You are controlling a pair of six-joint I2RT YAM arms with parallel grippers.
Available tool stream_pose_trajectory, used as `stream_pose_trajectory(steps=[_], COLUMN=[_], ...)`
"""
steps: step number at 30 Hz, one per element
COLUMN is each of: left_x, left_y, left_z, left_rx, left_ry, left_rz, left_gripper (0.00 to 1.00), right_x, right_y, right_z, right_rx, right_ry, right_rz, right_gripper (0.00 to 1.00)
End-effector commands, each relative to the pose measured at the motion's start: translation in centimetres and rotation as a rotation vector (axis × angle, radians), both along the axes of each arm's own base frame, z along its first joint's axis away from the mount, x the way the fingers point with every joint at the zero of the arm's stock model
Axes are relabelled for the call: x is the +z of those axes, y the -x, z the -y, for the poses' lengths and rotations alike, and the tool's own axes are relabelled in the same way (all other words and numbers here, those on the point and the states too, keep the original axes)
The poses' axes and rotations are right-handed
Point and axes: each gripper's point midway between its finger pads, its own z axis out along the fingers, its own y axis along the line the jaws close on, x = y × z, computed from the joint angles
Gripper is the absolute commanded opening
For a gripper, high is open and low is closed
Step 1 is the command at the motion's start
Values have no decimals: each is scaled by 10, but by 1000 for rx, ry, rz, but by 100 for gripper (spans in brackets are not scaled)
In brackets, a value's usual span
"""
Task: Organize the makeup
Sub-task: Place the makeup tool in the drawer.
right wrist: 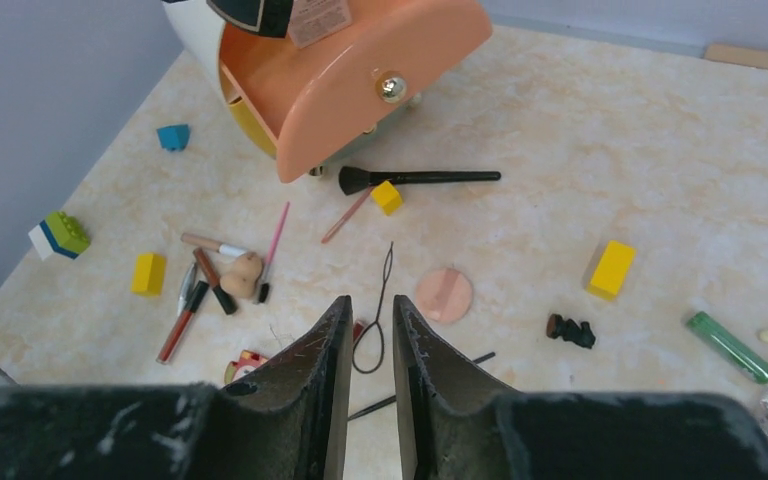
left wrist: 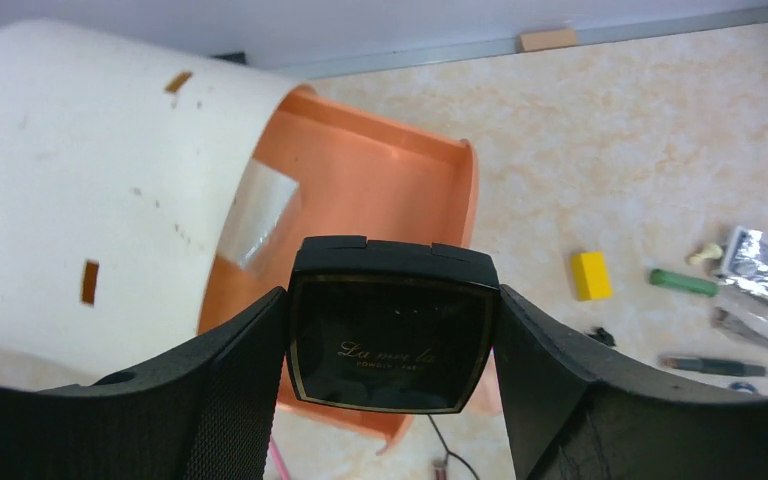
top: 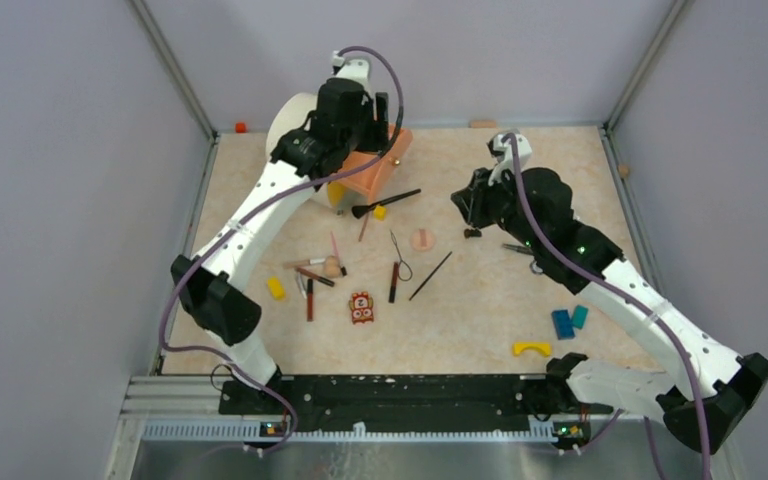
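Observation:
My left gripper [left wrist: 392,340] is shut on a black square powder compact [left wrist: 390,300], held above the open orange drawer [left wrist: 360,190] of a white round organizer [left wrist: 90,180]. My right gripper [right wrist: 371,310] hovers open by a narrow gap, nothing between its fingers, above the black wire-loop tool [right wrist: 384,290]. On the table lie a black brush [top: 388,200], a peach round puff [top: 421,239], a thin black stick [top: 430,276], a red-and-black pencil [top: 394,282] and a cluster of pencils with a peach sponge [top: 315,272].
Yellow blocks [top: 276,288] [top: 380,211] and an orange-red toy figure [top: 362,308] lie among the makeup. Blue blocks [top: 563,322] and a yellow arch [top: 532,348] sit at the front right. A green stick [right wrist: 728,345] and a foil packet [left wrist: 760,265] lie on the right.

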Motion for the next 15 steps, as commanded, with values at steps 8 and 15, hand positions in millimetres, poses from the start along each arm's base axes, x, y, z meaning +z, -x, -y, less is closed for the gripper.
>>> stream_pose_trajectory(steps=[8, 15], left_x=[32, -2], left_y=[-48, -56], left_z=[2, 12], left_rx=[-94, -143], left_ry=[-344, -374], left_rz=[179, 112], left_gripper=[39, 40], right_x=[15, 12], right_y=[18, 20], right_z=[31, 29], right_rx=[-72, -64], right_ry=[-9, -18], right_rz=[60, 51], right_gripper=[22, 22])
